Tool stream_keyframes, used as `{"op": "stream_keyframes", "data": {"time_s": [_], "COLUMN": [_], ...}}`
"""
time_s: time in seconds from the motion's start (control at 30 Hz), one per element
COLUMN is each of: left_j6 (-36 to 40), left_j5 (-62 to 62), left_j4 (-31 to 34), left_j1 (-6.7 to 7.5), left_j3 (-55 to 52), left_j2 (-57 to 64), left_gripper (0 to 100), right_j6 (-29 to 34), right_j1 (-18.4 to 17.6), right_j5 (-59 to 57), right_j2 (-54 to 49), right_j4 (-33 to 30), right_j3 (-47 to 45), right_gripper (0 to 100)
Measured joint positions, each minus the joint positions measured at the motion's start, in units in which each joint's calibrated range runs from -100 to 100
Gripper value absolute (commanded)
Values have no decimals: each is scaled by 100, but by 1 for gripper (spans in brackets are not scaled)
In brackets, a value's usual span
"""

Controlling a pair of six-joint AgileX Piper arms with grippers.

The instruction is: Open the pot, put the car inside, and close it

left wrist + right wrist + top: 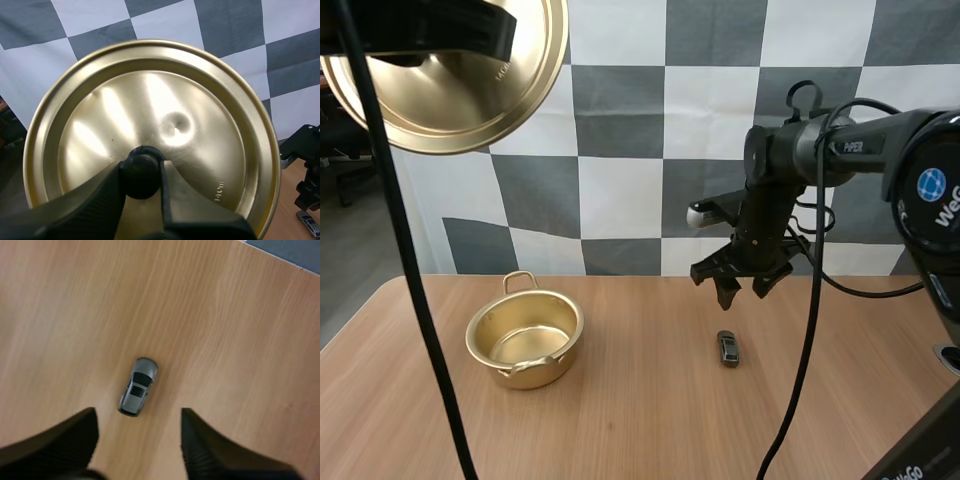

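Overhead: the open pot (525, 345) sits on the table (650, 420). The small grey car (728, 348) lies well to its right, long axis running near to far, below my right gripper (741, 287). Left wrist: my left gripper (141, 175) pinches the lid (165, 100) by its knob (141, 167). Right wrist: my fingers (60, 440) are spread and empty, and the car lies lengthwise just beyond their gap.

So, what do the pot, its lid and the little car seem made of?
Round gold-coloured pot and its matching round lid: thin sheet metal, gold-toned and shiny, judging by streaked reflections and rolled rims.
Small grey toy car: painted metal or plastic, satin sheen; the look leaves it open.
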State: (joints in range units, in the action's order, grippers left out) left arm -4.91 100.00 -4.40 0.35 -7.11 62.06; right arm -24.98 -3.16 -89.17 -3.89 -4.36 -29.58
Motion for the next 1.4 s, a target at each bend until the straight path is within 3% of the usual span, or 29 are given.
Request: {"op": "stream_keyframes", "data": {"time_s": [0.13, 0.33, 0.7, 1.4], "left_j6": [0, 0, 0, 0], "left_j5": [0, 0, 0, 0], "left_j4": [-15, -15, -15, -5], "left_j1": [0, 0, 0, 0], "left_j3": [0, 0, 0, 0], "left_j2": [0, 0, 0, 0], "left_gripper": [0, 0, 0, 0], "right_j6": [36, 36, -558, -616], "right_j1": [0, 0, 0, 401], "right_j5": [331, 744, 682, 751], "right_j2": [0, 0, 344, 971], "right_j4": [-384, -375, 1148, 1428], "right_j3": [0, 0, -78, -493], "right_gripper": [100, 100, 100, 100]}}
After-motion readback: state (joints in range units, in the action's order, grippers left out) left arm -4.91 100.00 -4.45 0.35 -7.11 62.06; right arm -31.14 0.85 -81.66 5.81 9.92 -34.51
